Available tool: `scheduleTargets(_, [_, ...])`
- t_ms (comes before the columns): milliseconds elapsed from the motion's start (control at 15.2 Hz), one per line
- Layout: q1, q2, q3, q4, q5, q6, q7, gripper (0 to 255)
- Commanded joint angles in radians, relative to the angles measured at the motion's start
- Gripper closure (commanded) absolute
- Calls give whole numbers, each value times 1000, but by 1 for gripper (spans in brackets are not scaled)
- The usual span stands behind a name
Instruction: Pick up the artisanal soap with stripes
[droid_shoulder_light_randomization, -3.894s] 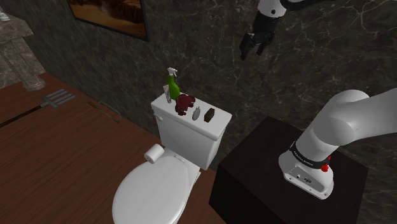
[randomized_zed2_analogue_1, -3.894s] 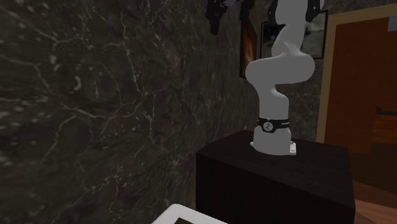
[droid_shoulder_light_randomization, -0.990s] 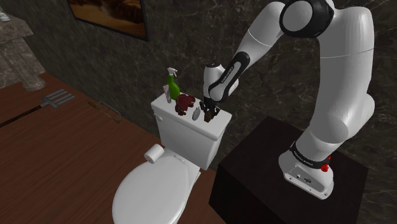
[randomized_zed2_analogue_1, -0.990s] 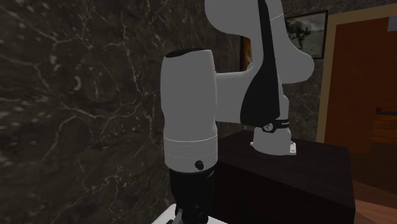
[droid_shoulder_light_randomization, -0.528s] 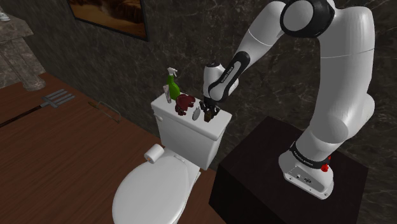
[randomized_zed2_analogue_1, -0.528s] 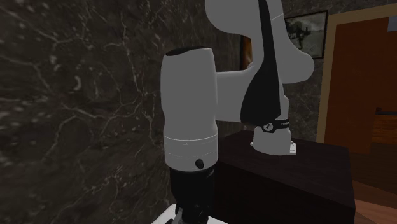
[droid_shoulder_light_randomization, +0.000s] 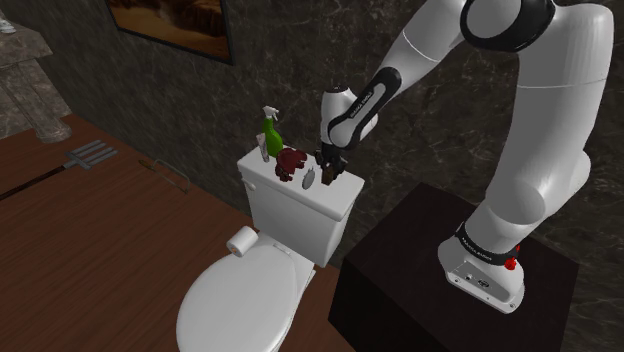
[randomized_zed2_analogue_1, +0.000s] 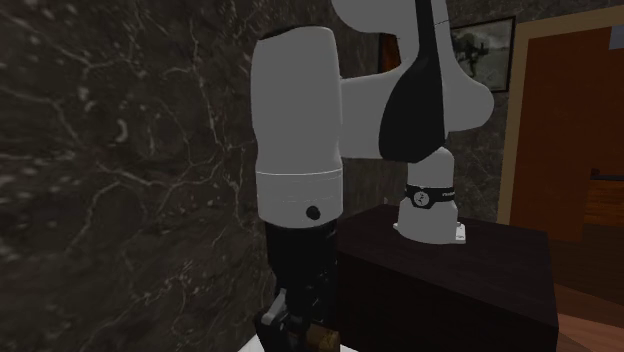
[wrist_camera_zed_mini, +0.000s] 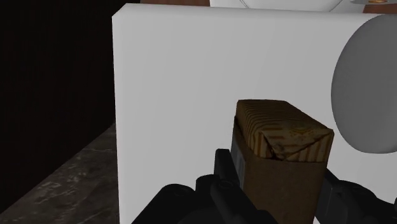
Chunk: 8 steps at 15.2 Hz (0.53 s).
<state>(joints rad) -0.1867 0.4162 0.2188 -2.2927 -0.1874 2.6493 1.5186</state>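
Note:
The striped soap (wrist_camera_zed_mini: 283, 133) is a brown block wrapped in ribbed paper. My gripper (wrist_camera_zed_mini: 277, 175) is shut on it, one black finger (wrist_camera_zed_mini: 224, 167) on each side. In the shoulder view the gripper (droid_shoulder_light_randomization: 327, 168) holds the soap (droid_shoulder_light_randomization: 331, 181) just above the right end of the white toilet tank lid (droid_shoulder_light_randomization: 268, 173). The second exterior view has the gripper (randomized_zed2_analogue_1: 298, 322) low in the picture, with the soap (randomized_zed2_analogue_1: 321, 338) poking out beside it.
On the tank lid stand a green spray bottle (droid_shoulder_light_randomization: 270, 132), a dark red object (droid_shoulder_light_randomization: 291, 163) and a small grey object (droid_shoulder_light_randomization: 309, 178). The marbled wall is close behind. The dark stand (droid_shoulder_light_randomization: 400, 290) sits beside the toilet (droid_shoulder_light_randomization: 245, 295), and a paper roll (droid_shoulder_light_randomization: 241, 240) lies by the seat.
The arm has risen a little and the gripper has lifted the soap off the tank lid. In the second exterior view the hand and soap have come up into sight.

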Motion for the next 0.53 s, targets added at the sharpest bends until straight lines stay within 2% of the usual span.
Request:
scheduleTargets(0, [-4,-24,9,-3,11,-21,-5,255])
scheduleTargets(462, [-19,-90,29,-11,42,-78,-27,255])
